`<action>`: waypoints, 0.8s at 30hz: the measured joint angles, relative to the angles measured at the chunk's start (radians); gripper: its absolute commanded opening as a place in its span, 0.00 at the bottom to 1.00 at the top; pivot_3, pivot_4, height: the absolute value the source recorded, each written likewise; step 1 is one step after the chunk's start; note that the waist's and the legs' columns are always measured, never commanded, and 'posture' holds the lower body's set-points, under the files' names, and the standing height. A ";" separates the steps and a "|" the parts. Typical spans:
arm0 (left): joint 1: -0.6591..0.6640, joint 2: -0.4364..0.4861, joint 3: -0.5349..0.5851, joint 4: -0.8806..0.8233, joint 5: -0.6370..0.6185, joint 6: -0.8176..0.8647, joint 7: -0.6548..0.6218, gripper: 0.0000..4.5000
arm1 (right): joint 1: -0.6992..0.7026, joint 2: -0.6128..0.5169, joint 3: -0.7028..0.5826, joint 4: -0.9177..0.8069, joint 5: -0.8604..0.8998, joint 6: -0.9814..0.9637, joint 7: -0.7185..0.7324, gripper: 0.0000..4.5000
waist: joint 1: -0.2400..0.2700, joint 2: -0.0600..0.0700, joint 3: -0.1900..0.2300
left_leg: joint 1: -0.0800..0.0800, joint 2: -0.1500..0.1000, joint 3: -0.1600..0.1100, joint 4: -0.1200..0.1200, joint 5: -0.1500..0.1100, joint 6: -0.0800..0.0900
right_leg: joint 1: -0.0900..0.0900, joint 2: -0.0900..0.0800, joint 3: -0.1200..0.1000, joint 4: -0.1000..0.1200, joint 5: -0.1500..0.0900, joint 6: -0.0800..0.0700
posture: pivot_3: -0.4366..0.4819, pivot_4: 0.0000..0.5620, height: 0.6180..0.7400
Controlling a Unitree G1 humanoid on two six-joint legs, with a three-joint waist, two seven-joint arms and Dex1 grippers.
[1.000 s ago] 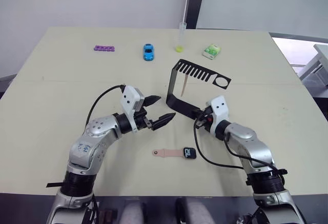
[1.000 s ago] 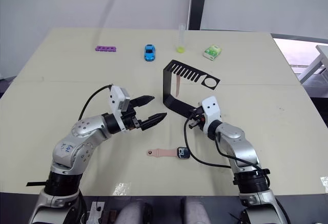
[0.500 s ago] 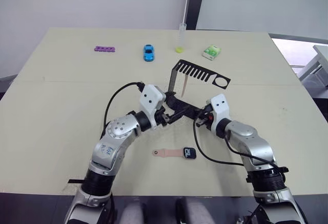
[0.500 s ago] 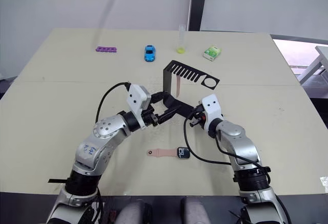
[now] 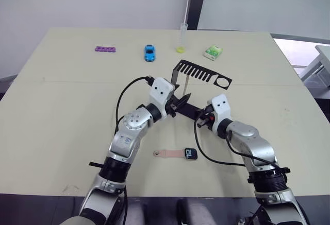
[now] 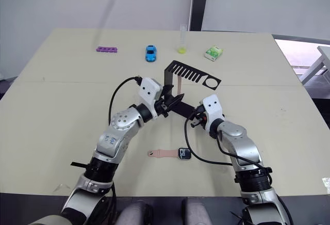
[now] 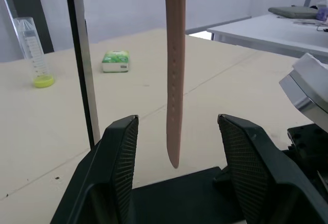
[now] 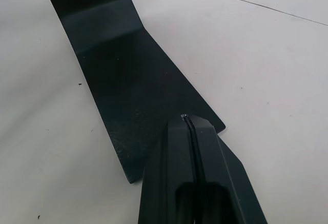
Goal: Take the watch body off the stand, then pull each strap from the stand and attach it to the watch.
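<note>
The black stand (image 5: 203, 73) stands mid-table. One pale pink strap (image 7: 174, 75) hangs from its slotted top arm, also seen as the strap (image 5: 184, 85) in the left eye view. My left gripper (image 7: 177, 122) is open, with a finger on either side of the hanging strap's lower end and not touching it. My right gripper (image 8: 188, 119) is shut, its tips resting on the stand's flat base (image 8: 128, 80). The watch body (image 5: 191, 153) lies flat on the table nearer me, with the other strap (image 5: 168, 153) joined to its left side.
Along the table's far side lie a purple perforated strip (image 5: 104, 49), a blue toy car (image 5: 149, 52), a clear tube with a yellow-green cap (image 5: 181, 38) and a green-and-white packet (image 5: 212, 52). Cables loop from both wrists over the table.
My left arm has swung right and forward from open table to the stand, bringing its open fingers around the hanging strap. The right gripper, watch body and stand have stayed put.
</note>
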 measured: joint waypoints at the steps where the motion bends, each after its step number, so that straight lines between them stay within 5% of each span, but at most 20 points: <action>1: -0.004 -0.006 -0.003 0.012 0.005 -0.009 0.000 0.60 | 0.000 0.000 0.000 0.001 0.000 0.000 0.000 0.00 | 0.000 0.000 0.000 | 0.000 0.000 0.000 0.000 0.000 0.000 | 0.000 0.000 0.000 0.000 0.000 0.000 | 0.48 0.27 1.00; 9: -0.093 -0.036 -0.015 0.158 0.072 -0.086 0.032 0.60 | -0.009 0.000 0.001 0.010 -0.003 -0.001 0.000 0.00 | 0.000 0.000 0.000 | 0.000 0.000 0.000 0.000 0.000 0.000 | 0.000 0.000 0.000 -0.002 0.000 0.000 | 0.48 0.27 1.00; 12: -0.104 -0.053 -0.016 0.195 0.080 -0.117 0.037 0.41 | -0.010 0.000 0.001 0.011 -0.004 -0.002 0.000 0.00 | 0.000 0.000 0.000 | 0.000 0.000 0.000 0.000 0.000 0.000 | 0.000 0.000 0.000 -0.002 0.000 0.000 | 0.48 0.27 1.00; 15: -0.106 -0.065 -0.019 0.228 0.088 -0.139 0.036 0.08 | -0.011 0.000 0.001 0.012 -0.005 -0.002 0.000 0.00 | 0.000 0.000 0.000 | 0.000 0.000 0.000 0.000 0.000 0.000 | 0.000 0.000 0.000 -0.002 0.000 0.000 | 0.48 0.27 1.00; 16: -0.106 -0.065 -0.019 0.229 0.089 -0.141 0.036 0.04 | -0.011 0.000 0.001 0.012 -0.005 -0.002 0.000 0.00 | 0.000 0.000 0.000 | 0.000 0.000 0.000 0.000 0.000 0.000 | 0.000 0.000 0.000 -0.002 0.000 0.000 | 0.48 0.27 1.00; 24: -0.126 -0.063 0.010 0.210 0.088 -0.151 0.035 0.04 | -0.020 0.000 0.000 0.023 -0.006 -0.003 0.000 0.00 | 0.000 0.000 0.000 | 0.000 0.000 0.000 0.000 0.000 0.000 | 0.000 0.000 0.000 -0.002 0.000 0.000 | 0.48 0.27 1.00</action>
